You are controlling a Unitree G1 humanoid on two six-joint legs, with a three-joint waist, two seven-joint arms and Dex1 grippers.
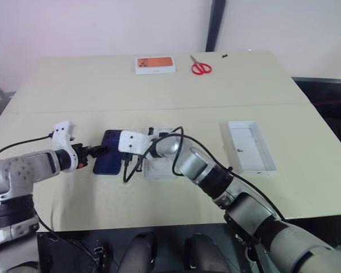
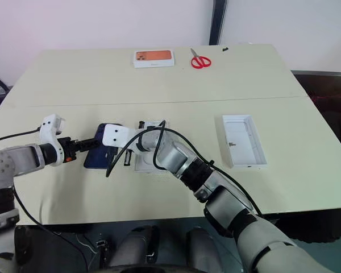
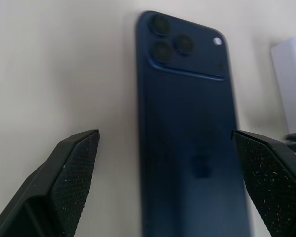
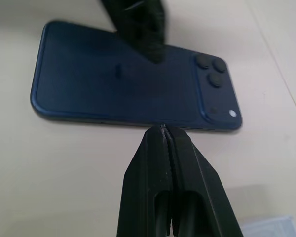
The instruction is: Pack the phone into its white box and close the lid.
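The phone (image 1: 109, 160) lies back-up on the worktop (image 1: 159, 102), just beside the white box (image 1: 159, 165). My left hand (image 3: 167, 187) is spread wide around it, ready to grip — my right hand (image 4: 164, 129), pinched empty, touches its long edge to steady it.

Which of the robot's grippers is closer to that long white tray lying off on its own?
Right. The right gripper, shut, sits at the phone's edge, on the lid's side; the left gripper, open, is at the phone's far side.

Red-handled scissors (image 1: 200, 67) lie near a white box with an orange picture (image 1: 154, 64) at the table's (image 1: 74, 91) far edge.
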